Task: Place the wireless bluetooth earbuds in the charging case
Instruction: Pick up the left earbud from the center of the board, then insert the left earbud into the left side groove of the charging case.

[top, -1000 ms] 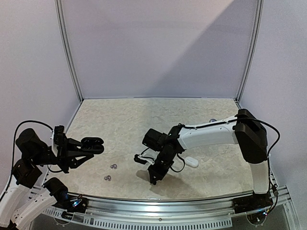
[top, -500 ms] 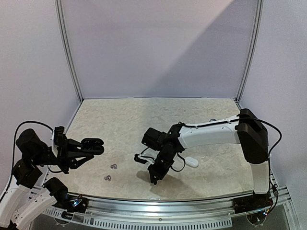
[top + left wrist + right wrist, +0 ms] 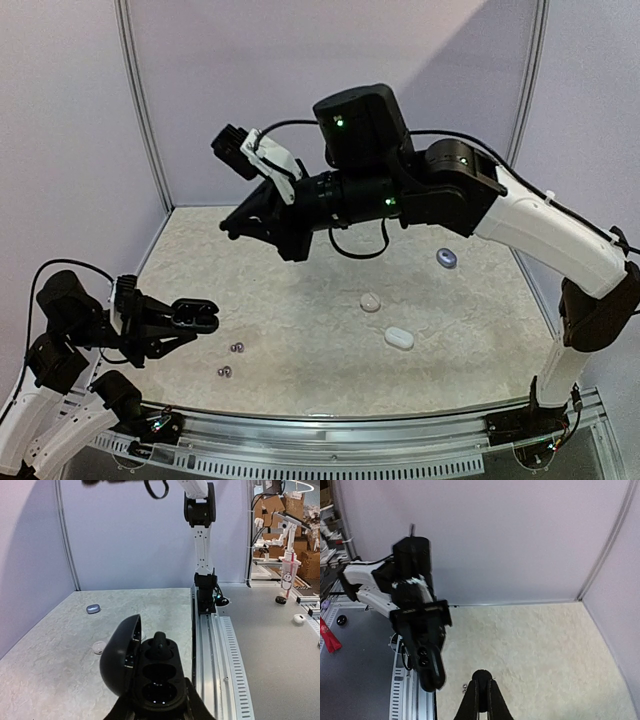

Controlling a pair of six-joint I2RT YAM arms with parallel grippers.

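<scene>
My left gripper [image 3: 157, 702] is shut on the black charging case [image 3: 159, 677], held off the table's left front [image 3: 195, 314]. Its lid [image 3: 119, 652] stands open toward the back. One black earbud [image 3: 159, 646] sits in the far socket, and the near socket is bare. High above the table, my right gripper [image 3: 481, 684] is shut on a small black earbud [image 3: 481, 675] at its fingertips. Two small grey earbuds [image 3: 238, 347] [image 3: 226, 371] lie on the table below the case and also show in the right wrist view [image 3: 464, 686].
Three closed cases lie on the right half of the table: a white one [image 3: 399, 338], a round whitish one [image 3: 371, 301] and a lavender one [image 3: 446, 258]. The raised right arm [image 3: 450, 195] spans the back of the workspace. A metal rail [image 3: 330, 420] runs along the near edge.
My right arm has lifted from the table's front centre, high up and toward the back left, uncovering two cases. My left gripper with the case has sunk slightly.
</scene>
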